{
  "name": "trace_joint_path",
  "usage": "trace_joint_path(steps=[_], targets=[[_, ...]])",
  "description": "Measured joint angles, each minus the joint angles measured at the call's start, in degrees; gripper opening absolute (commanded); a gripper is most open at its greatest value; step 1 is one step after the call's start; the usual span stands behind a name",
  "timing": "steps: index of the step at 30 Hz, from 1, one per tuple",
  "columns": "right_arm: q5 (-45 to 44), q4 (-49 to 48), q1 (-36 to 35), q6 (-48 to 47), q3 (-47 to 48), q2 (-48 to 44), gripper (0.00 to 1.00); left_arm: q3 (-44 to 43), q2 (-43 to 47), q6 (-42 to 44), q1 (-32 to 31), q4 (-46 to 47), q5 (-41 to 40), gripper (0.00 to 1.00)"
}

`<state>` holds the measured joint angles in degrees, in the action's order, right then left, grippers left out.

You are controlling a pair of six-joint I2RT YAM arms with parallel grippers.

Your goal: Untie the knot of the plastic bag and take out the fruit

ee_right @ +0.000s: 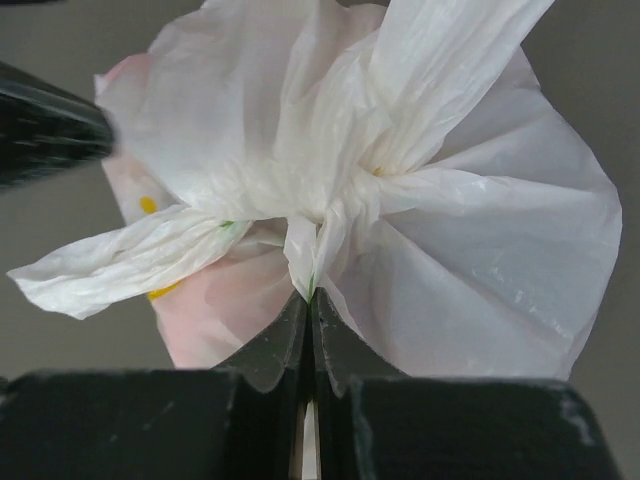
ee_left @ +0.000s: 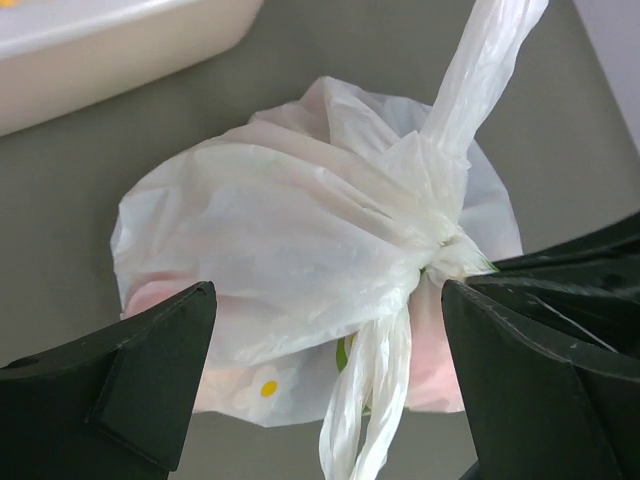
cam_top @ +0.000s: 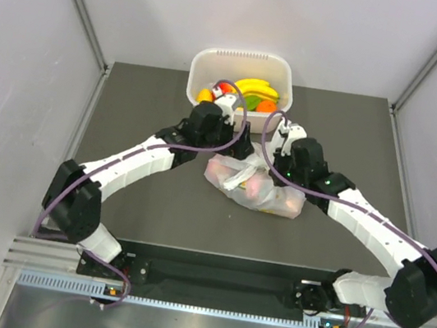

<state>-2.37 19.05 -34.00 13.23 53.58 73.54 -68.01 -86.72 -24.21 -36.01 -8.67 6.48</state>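
Observation:
The plastic bag [cam_top: 253,188] lies on the dark table in front of the tub. Pinkish fruit [ee_right: 225,310] shows through its thin plastic. The knot [ee_left: 440,252] sits at the gathered neck, with one strip-like tail [ee_left: 482,70] running up and another [ee_left: 368,405] hanging down. My left gripper [ee_left: 330,355] is open, its fingers [ee_left: 130,370] wide on either side of the bag and the lower tail, touching nothing. My right gripper [ee_right: 310,298] is shut on a small fold of plastic just below the knot [ee_right: 335,195]. Its dark fingers [ee_left: 575,265] reach the knot from the right in the left wrist view.
A rigid white tub [cam_top: 244,54] stands at the table's far edge behind the bag, holding yellow bananas [cam_top: 256,86] and other fruit. Its wall shows in the left wrist view [ee_left: 120,60]. Both arms converge over the bag. Grey walls enclose the table.

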Motion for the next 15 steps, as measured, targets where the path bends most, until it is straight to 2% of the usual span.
trace_joint_path(steps=[9,12,13,14,15], targets=[[6.5,-2.7,0.0,-1.2,-1.6,-3.7,0.0,-2.2,-6.4,3.0,-4.7,-0.5,-1.9,0.98],[7.3,-3.1,0.0,-1.3,-1.6,-3.7,0.0,-2.2,-6.8,3.3,-4.9,-0.4,-1.9,0.77],[7.4,-3.2,0.0,-1.3,-1.6,-3.7,0.0,-2.2,-6.8,3.3,-4.9,-0.3,-1.8,0.63],[7.6,-3.2,0.0,-1.3,-1.6,-3.7,0.0,-2.2,-6.8,3.2,-4.9,0.0,-1.7,0.42],[7.7,-3.2,0.0,-1.4,-1.6,-3.7,0.0,-2.2,-6.8,3.0,-4.9,0.5,-1.5,0.32]])
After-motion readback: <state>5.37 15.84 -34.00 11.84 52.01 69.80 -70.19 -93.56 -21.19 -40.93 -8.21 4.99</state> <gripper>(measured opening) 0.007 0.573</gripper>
